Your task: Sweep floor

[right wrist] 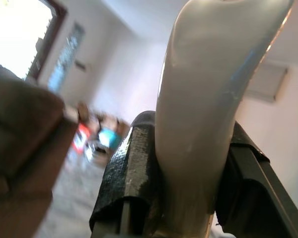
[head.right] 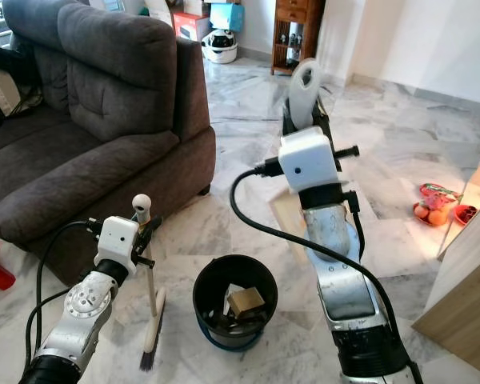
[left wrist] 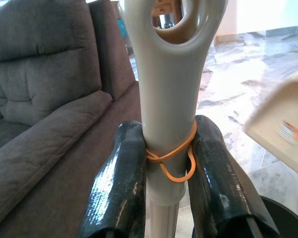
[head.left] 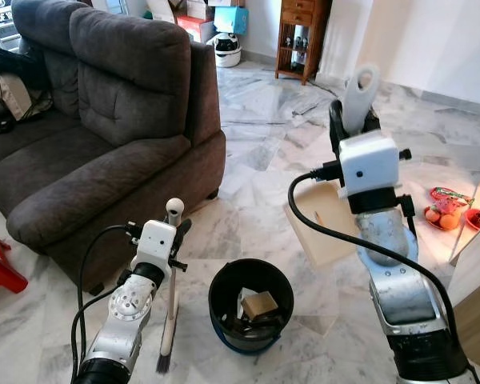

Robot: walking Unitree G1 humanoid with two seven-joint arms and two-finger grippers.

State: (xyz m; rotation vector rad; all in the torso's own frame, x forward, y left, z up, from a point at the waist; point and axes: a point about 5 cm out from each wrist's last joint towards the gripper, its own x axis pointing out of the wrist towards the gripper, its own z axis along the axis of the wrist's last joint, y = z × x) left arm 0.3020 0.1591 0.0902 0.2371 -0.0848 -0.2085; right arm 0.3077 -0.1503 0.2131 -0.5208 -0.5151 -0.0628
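Grey-handled broom (head.left: 170, 304): pinched upright in my left hand (head.left: 174, 228), bristles on the floor (head.left: 248, 200) just left of the black bin (head.left: 250, 304); cream dustpan (head.left: 328, 220) hangs from my right hand (head.left: 354, 120), clamped on its handle.

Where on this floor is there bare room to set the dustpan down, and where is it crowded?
Bare marble lies between the sofa and the cream dustpan, and further back towards the wooden shelf. It is crowded by the black bin, the brush in the left claw, and the fruit at right.
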